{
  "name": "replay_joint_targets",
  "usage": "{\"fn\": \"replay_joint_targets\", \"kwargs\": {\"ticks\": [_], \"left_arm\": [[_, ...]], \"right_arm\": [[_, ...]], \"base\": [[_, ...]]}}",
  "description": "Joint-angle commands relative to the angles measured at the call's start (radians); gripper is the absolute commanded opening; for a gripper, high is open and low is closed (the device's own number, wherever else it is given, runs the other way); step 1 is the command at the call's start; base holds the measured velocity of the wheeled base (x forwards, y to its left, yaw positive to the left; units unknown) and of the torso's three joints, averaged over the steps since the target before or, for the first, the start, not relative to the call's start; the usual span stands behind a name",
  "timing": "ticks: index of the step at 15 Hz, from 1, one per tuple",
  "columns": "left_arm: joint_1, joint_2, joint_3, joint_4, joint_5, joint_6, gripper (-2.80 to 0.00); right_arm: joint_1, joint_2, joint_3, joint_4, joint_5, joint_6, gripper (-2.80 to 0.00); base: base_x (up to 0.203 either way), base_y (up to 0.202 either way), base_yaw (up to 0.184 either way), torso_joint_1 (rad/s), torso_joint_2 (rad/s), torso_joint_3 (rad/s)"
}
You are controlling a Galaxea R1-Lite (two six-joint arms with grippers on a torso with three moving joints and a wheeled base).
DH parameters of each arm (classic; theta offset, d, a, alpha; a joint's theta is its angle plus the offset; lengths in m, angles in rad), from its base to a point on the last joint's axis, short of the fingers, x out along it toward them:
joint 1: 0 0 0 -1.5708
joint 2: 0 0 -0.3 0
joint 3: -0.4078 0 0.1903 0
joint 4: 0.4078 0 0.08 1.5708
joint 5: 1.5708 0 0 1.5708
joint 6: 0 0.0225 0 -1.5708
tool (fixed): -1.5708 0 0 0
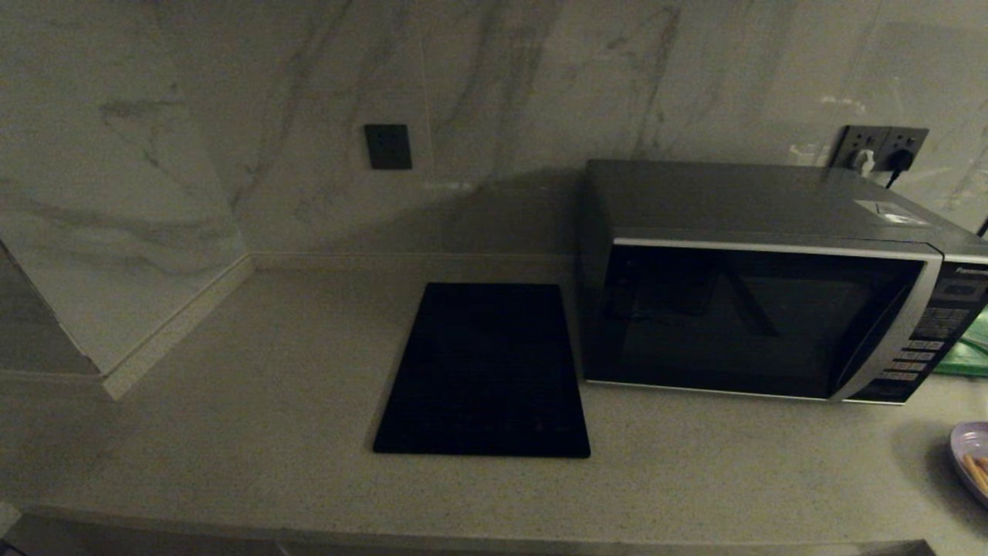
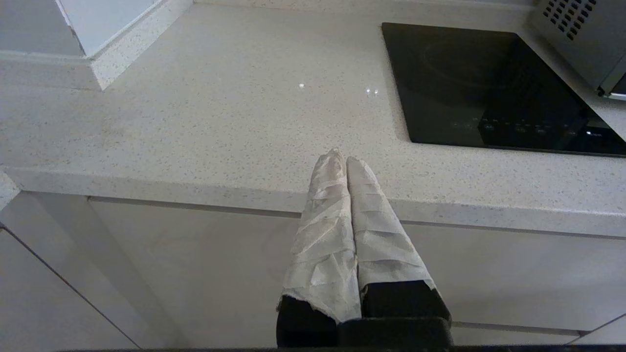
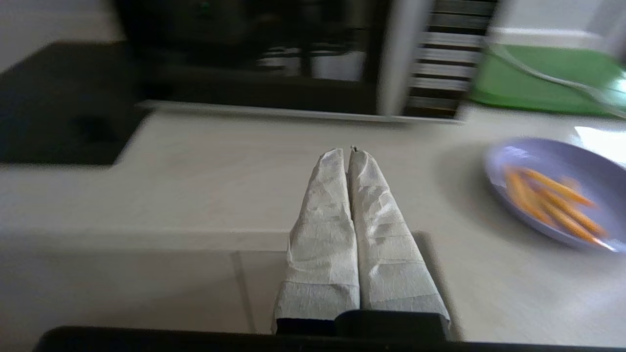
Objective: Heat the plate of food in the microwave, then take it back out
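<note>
The dark grey microwave (image 1: 760, 278) stands at the back right of the counter with its black glass door closed; its button panel (image 1: 922, 347) is at its right end. The pale lilac plate of food (image 1: 972, 455) with orange sticks lies on the counter at the far right edge, in front of the microwave. In the right wrist view the plate of food (image 3: 557, 190) sits off to one side of my right gripper (image 3: 346, 151), which is shut and empty over the counter's front edge, facing the microwave (image 3: 274, 54). My left gripper (image 2: 341, 157) is shut and empty at the counter's front edge.
A flat black slab (image 1: 486, 371) lies on the counter left of the microwave. A green object (image 3: 543, 78) sits beside the microwave's right end. A wall socket with plugs (image 1: 880, 150) is behind it. A raised ledge (image 1: 123, 340) stands at the left.
</note>
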Motion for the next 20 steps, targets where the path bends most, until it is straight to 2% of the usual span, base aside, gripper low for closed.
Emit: {"fn": "replay_joint_targets", "kwargs": {"ticks": [1, 3, 6, 9, 20], "left_arm": [[0.000, 0.001, 0.000, 0.000, 0.000, 0.000, -2.80], [0.000, 0.001, 0.000, 0.000, 0.000, 0.000, -2.80], [0.002, 0.002, 0.000, 0.000, 0.000, 0.000, -2.80], [0.000, 0.000, 0.000, 0.000, 0.000, 0.000, -2.80], [0.001, 0.000, 0.000, 0.000, 0.000, 0.000, -2.80]], "right_arm": [[0.000, 0.002, 0.042, -0.042, 0.058, -0.003, -2.80], [0.001, 0.002, 0.041, 0.027, 0.073, 0.012, -2.80], [0.001, 0.002, 0.042, 0.014, 0.080, 0.037, -2.80], [0.001, 0.002, 0.043, 0.011, 0.043, 0.140, -2.80], [0.001, 0.002, 0.041, 0.011, 0.043, 0.140, -2.80]], "base": [[0.000, 0.000, 0.000, 0.000, 0.00, 0.000], [0.000, 0.000, 0.000, 0.000, 0.00, 0.000], [0.000, 0.000, 0.000, 0.000, 0.00, 0.000], [0.000, 0.000, 0.000, 0.000, 0.00, 0.000], [0.000, 0.000, 0.000, 0.000, 0.00, 0.000]]}}
